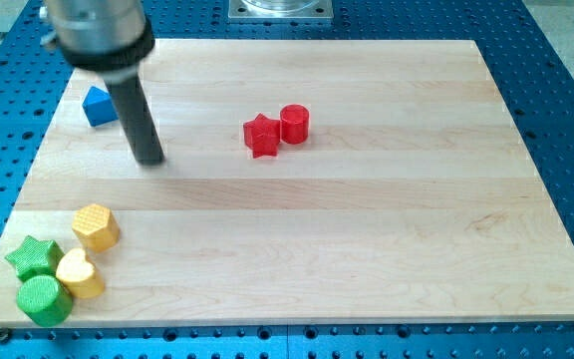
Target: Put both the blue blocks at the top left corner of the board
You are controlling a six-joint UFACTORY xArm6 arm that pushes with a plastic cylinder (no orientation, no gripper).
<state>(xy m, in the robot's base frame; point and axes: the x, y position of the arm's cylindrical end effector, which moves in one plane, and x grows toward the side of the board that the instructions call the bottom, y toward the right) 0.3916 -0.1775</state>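
Observation:
One blue block (99, 107) lies near the top left corner of the wooden board (367, 219), partly hidden behind the rod. Only this one blue block shows; a second one is not visible. My tip (150, 158) rests on the board just to the lower right of the blue block, a short gap apart from it.
A red star block (261, 136) and a red cylinder (295, 124) touch near the board's top middle. At the bottom left sit a yellow hexagon block (97, 226), a yellow heart block (80, 274), a green star block (34, 256) and a green cylinder (44, 299).

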